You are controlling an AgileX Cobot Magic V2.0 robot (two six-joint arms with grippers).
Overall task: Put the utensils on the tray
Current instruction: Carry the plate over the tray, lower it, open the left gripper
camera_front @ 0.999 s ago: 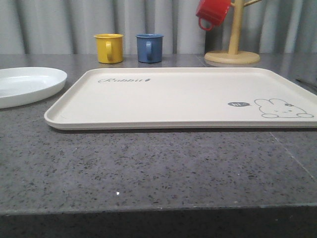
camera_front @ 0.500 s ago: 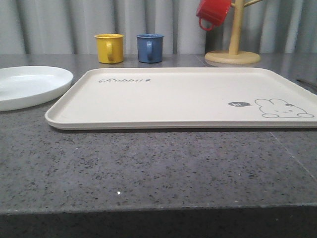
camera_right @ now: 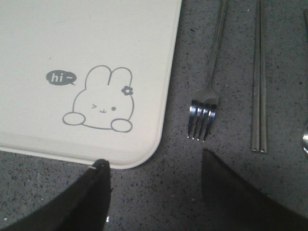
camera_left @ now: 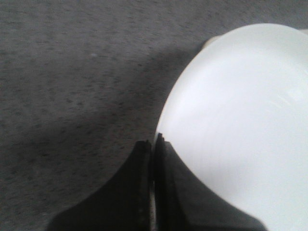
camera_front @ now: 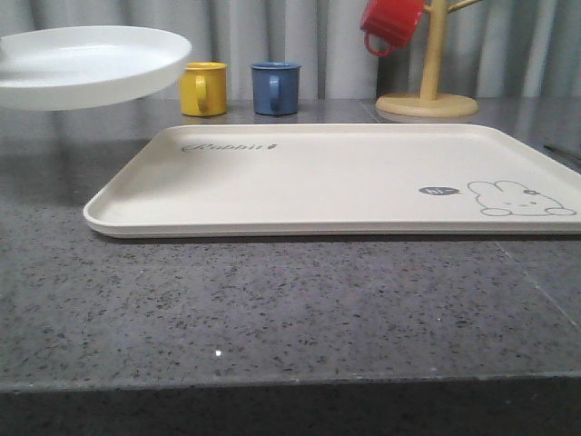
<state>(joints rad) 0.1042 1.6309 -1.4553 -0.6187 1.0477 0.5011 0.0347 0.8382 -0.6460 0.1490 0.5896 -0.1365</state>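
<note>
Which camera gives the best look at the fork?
The right wrist view: the fork lies whole on the countertop beside the tray, all four tines distinct, next to the chopsticks. In the front view, I can't make out the fork near the tray's right edge.

The white plate is up in the air at 10 o'clock, above the grey bench. The big cream tray lies flat on the bench. Behind it stand a yellow mug and a blue mug. A red mug hangs on a wooden stand at 1 o'clock.
</note>
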